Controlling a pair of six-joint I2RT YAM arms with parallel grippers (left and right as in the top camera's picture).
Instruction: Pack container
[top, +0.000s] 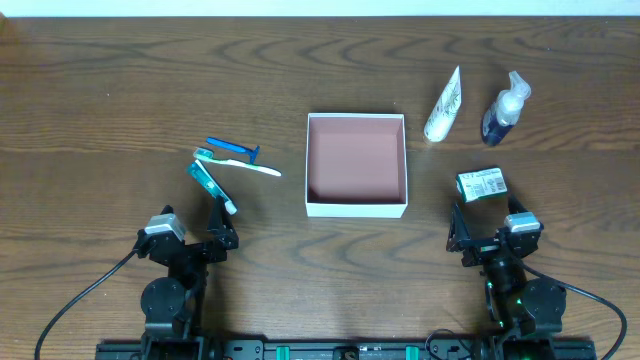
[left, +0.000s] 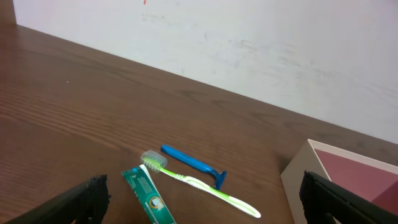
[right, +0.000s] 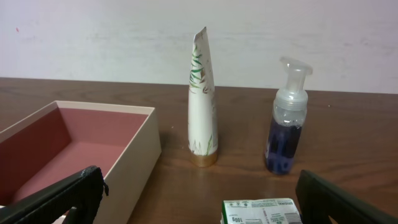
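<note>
The container (top: 356, 206), a shallow square box with white walls and a pink-brown inside, sits mid-table with nothing in it; its corner (left: 297, 180) and wall (right: 134, 155) show in the wrist views. Left of it lie a blue razor (top: 232, 148), a green-and-white toothbrush (top: 240, 164) and a green toothpaste tube (top: 210, 185). My left gripper (top: 222, 236) stands open just in front of the tube (left: 149, 198), holding nothing. My right gripper (top: 470, 238) is open in front of a small green-and-white carton (top: 481, 184), also empty.
A white cream tube (top: 444, 105) stands on its gold cap at the back right, next to a blue pump bottle (top: 504, 110). A white wall (right: 199, 25) backs the table's far edge. Bare wood lies between the box and both arms.
</note>
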